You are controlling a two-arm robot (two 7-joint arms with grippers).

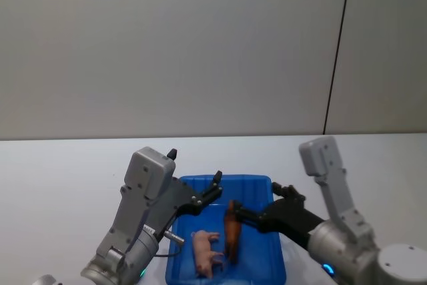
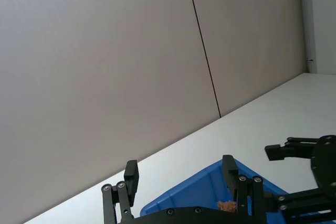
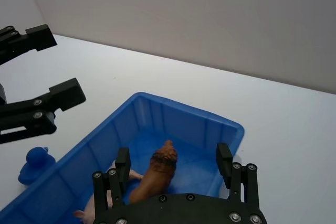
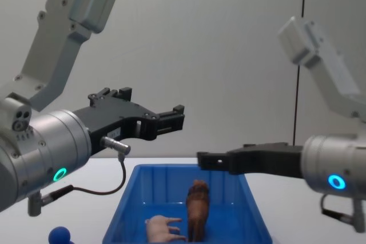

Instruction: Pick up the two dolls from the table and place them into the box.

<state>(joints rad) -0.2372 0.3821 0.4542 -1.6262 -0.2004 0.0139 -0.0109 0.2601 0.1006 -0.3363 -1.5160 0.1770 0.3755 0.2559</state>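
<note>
Nearest the robot, the pig [image 1: 205, 253] lay on its side on the floor of the box [image 1: 267, 258]. The lion [image 1: 231, 230] stood head-up just beside it, so both dolls looked already delivered. Over the lion hung the right claw [image 3: 173, 155], spread wide with nothing between its fingers [image 3: 122, 162], clear above the mane. The left claw [image 2: 179, 167] hovered over the box's left wall, equally wide and empty. What was left, by my reading, was a clean retreat. The right claw ought to draw off to the right with its jaws kept apart, since it was clear above the upright lion and the blue rim, and the two claws were near each other. A small blue toy [image 3: 34, 163] sat on the desk [image 1: 67, 165] outside the box, with bare desk beyond.
</note>
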